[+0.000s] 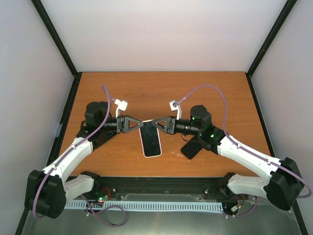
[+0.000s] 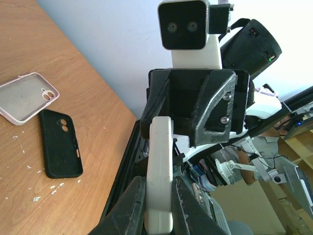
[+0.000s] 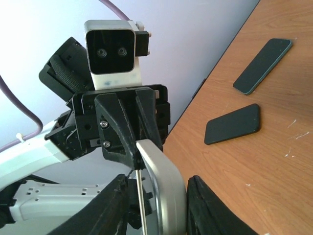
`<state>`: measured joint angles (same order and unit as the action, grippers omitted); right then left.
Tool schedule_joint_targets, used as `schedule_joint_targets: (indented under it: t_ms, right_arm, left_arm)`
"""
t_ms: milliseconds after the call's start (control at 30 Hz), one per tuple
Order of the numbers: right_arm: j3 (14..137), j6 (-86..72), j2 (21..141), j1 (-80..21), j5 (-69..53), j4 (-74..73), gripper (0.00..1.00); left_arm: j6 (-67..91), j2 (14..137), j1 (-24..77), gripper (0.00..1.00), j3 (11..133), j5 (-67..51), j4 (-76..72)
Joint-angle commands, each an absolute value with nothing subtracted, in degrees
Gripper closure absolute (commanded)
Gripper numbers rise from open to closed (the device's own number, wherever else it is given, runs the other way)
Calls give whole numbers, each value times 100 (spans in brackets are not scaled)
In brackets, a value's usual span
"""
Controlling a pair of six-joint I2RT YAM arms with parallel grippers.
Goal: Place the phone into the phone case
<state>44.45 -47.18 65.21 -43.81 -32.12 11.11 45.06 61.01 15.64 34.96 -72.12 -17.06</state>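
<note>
Where the arms meet mid-table, the left gripper [image 1: 141,122] clamps a white-rimmed phone [image 1: 151,144] by its far end; the right gripper [image 1: 157,122] stands loose around it. A black phone case [image 1: 190,150] lies near-right.

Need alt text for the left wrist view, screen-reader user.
The left hand clamps a pale slab edge-on; the right hand faces it around the slab's far end. On the wooden table lie an empty pale case and a black case, touching.

No legible text or labels anywhere
</note>
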Motion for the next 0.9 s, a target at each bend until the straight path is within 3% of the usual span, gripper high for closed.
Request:
schedule_joint_targets:
  t_ms: [0, 200, 400, 633, 733, 800, 867]
  right_arm:
    - [4711, -4511, 6599, -4420, -3250, 1288, 72]
    - [4750, -4345, 6564, -4419, -3063, 1086, 96]
    - [4691, -4208, 6537, -4414, -2715, 912, 97]
    - [4660, -4144, 6691, -4398, -2338, 828, 97]
    - [4690, -4008, 6826, -4236, -2135, 657, 97]
    - [4676, -3974, 6950, -4044, -2152, 669, 97]
    - [4703, -3921, 7141, -3882, -2130, 724, 97]
  left_arm:
    - [4314, 6152, 1591, 95, 3593, -7347, -1583]
    - [3948, 6364, 1590, 95, 3835, -6814, -742]
    - [3951, 6474, 1591, 92, 3901, -6697, -587]
    - [3697, 6185, 1591, 38, 4098, -6006, -54]
    - [3441, 5997, 1591, 25, 4241, -5378, 411]
    - [3308, 5855, 1591, 3, 4286, -5019, 637]
    - [3192, 5694, 1591, 1, 4281, -4663, 786]
